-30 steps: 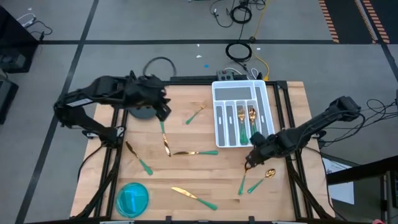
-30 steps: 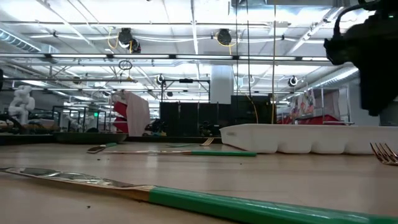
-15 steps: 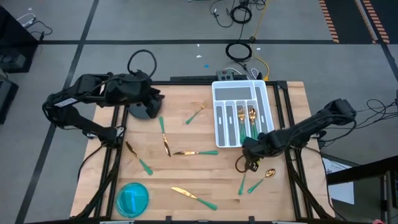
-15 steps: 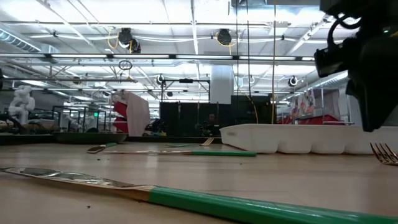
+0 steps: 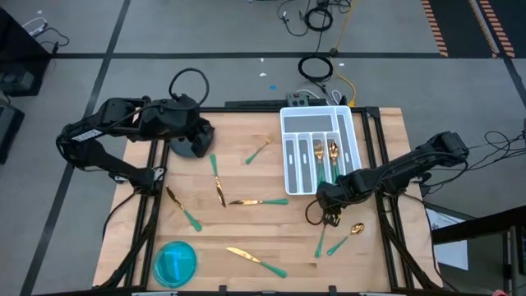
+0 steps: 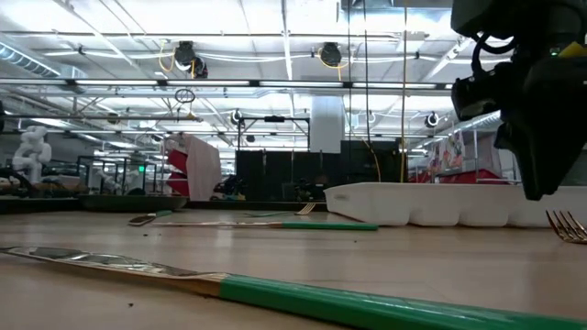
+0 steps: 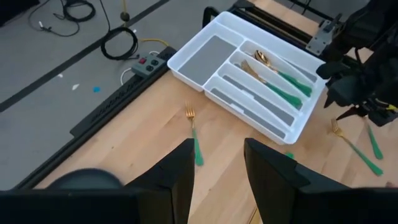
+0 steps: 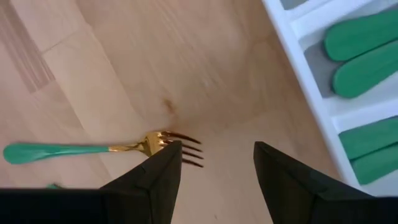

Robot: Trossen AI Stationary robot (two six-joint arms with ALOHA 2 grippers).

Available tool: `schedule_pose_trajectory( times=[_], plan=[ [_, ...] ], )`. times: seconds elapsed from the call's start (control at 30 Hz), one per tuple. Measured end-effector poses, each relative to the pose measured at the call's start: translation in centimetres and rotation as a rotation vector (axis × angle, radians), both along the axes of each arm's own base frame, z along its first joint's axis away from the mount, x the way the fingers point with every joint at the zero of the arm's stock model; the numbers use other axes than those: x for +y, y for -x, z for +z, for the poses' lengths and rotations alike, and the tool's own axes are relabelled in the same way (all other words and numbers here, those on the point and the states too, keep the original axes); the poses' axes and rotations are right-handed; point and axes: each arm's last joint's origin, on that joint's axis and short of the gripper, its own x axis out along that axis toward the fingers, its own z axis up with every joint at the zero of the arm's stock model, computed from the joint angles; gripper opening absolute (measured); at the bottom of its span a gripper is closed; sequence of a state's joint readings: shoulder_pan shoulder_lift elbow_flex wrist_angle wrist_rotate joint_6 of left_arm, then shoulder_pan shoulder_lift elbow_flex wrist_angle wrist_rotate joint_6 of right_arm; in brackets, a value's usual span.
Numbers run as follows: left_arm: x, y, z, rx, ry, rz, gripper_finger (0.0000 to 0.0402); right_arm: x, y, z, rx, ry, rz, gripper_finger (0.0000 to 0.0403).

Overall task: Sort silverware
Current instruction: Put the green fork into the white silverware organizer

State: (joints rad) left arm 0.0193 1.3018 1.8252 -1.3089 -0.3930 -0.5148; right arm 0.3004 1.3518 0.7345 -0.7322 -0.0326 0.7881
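Several pieces of silverware lie loose on the table; a few sit in the tray. Right pincer, wide and empty, hovers over a fork, seemingly off-centre; closing could skid it. Left pincer waits, wide.

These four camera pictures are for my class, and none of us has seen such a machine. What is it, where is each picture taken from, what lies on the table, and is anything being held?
It is a robot with two dark arms at a wooden table. One picture looks straight down, one looks level across the tabletop, and two come from cameras on the wrists. Loose forks, spoons and knives with gold heads and green handles lie about, beside a white tray already holding a few and a blue bowl. The left gripper waits open near the table's far left corner. The right gripper hangs open just above a fork beside the tray. Neither holds anything.
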Motion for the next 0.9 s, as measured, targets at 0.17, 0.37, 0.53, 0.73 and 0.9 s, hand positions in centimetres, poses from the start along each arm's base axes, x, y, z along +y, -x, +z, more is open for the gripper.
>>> schedule_pose_trajectory(
  times=[0.17, 0.37, 0.53, 0.73, 0.9],
  plan=[
    [0.0, 0.0, 0.0, 0.003, 0.000, -0.001, 0.0145, 0.0, 0.2, -0.9, -0.008, -0.025, -0.004, 0.0194],
    [0.0, 0.0, 0.0, 0.005, -0.004, -0.001, 0.0145, -0.2, 1.0, -2.4, 0.017, -0.053, -0.024, 0.0194],
    [0.0, 0.1, 0.0, 0.008, -0.014, 0.009, 0.0145, -0.1, 0.9, -2.8, -0.022, -0.068, -0.004, 0.0194],
    [0.1, 0.2, -0.1, 0.023, -0.026, 0.016, 0.0145, 0.0, 0.7, -3.2, -0.066, -0.103, -0.008, 0.0191],
    [0.1, 0.2, -0.1, 0.030, -0.037, 0.006, 0.0145, 0.0, 1.0, -3.5, -0.056, -0.106, -0.006, 0.0151]
  ],
)
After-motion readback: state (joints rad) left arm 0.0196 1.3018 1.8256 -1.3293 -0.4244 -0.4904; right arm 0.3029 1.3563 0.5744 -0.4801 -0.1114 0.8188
